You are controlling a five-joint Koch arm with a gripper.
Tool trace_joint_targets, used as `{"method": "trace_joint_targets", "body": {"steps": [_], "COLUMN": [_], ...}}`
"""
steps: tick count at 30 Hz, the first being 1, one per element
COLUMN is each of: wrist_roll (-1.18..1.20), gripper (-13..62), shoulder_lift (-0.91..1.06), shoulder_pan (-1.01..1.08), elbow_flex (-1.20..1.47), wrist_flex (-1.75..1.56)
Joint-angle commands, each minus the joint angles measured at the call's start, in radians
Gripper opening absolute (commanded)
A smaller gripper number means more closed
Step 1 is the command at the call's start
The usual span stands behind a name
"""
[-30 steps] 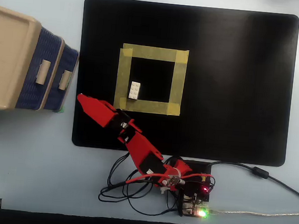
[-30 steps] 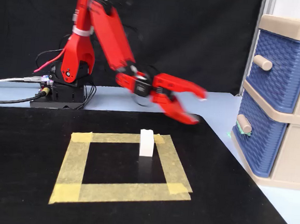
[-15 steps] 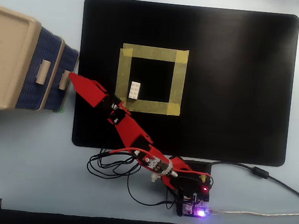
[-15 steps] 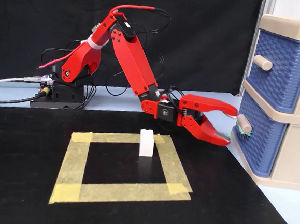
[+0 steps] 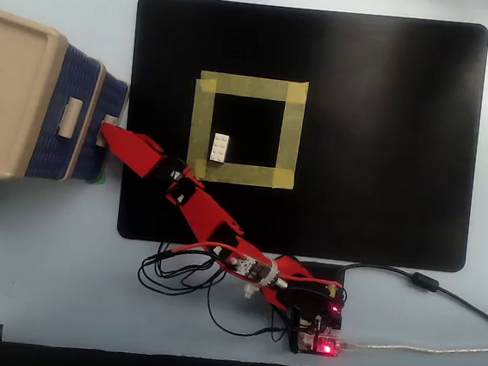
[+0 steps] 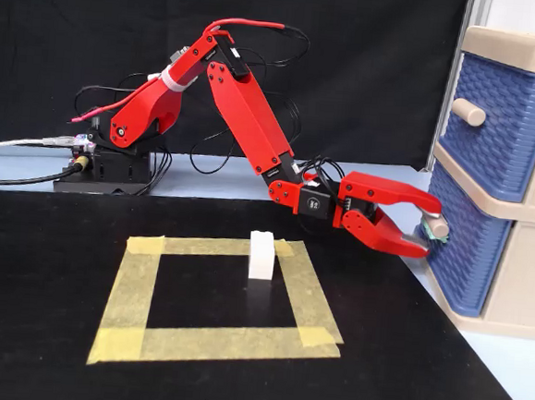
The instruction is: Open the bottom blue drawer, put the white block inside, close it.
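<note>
The bottom blue drawer (image 6: 462,262) is the lowest tier of the beige cabinet (image 6: 525,285) at the right of the fixed view, and sits at the left of the overhead view (image 5: 115,101). My red gripper (image 6: 432,230) reaches to its front, and the jaws close around its small beige handle (image 6: 439,228). In the overhead view the gripper (image 5: 109,134) meets the handle at the drawer front. The drawer looks pushed in or nearly so. The white block (image 5: 221,147) stands free inside the yellow tape square (image 5: 202,127), apart from the gripper. The fixed view shows the block (image 6: 261,254) standing upright.
The identical top blue drawer (image 6: 500,126) is shut above. A black mat (image 5: 388,119) covers the table. My base with its cables (image 5: 317,320) stands at the mat's near edge in the overhead view. A black curtain backs the fixed view.
</note>
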Motion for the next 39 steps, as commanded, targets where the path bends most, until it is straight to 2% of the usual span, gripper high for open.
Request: {"method": "trace_joint_targets", "body": {"steps": [1, 3, 5, 6, 8, 13, 19, 21, 22, 24, 25, 28, 30, 33, 35, 37, 39], "wrist_roll": [0.0, 0.011, 0.035, 0.04, 0.041, 0.034, 0.034, 0.04, 0.043, 0.041, 0.04, 0.037, 0.037, 0.038, 0.04, 0.06, 0.187], "gripper": [24.7, 22.0, 14.8, 9.8, -6.8, -8.0, -8.0, -4.2, 4.7, 30.1, 34.2, 34.2, 34.2, 34.0, 34.0, 34.0, 34.0], "shoulder_lift": [0.02, 0.02, 0.021, 0.021, 0.023, 0.101, 0.374, 0.38, 0.38, 0.391, 0.407, 0.569, 0.746, 1.019, 1.173, 1.207, 1.126], "shoulder_pan": [-0.023, -0.035, -0.044, -0.044, -0.04, -0.006, 0.104, 0.112, 0.114, 0.114, 0.114, 0.112, 0.115, 0.138, 0.156, 0.181, 0.221], "elbow_flex": [-0.04, -0.044, -0.043, -0.041, -0.032, 0.183, 0.784, 0.836, 0.83, 0.819, 0.824, 0.825, 0.824, 0.782, 0.644, 0.471, 0.258], "wrist_flex": [-0.006, 0.002, 0.037, 0.054, 0.066, 0.046, -0.135, -0.156, -0.155, -0.156, -0.16, -0.112, 0.067, 0.578, 1.012, 1.399, 1.781]}}
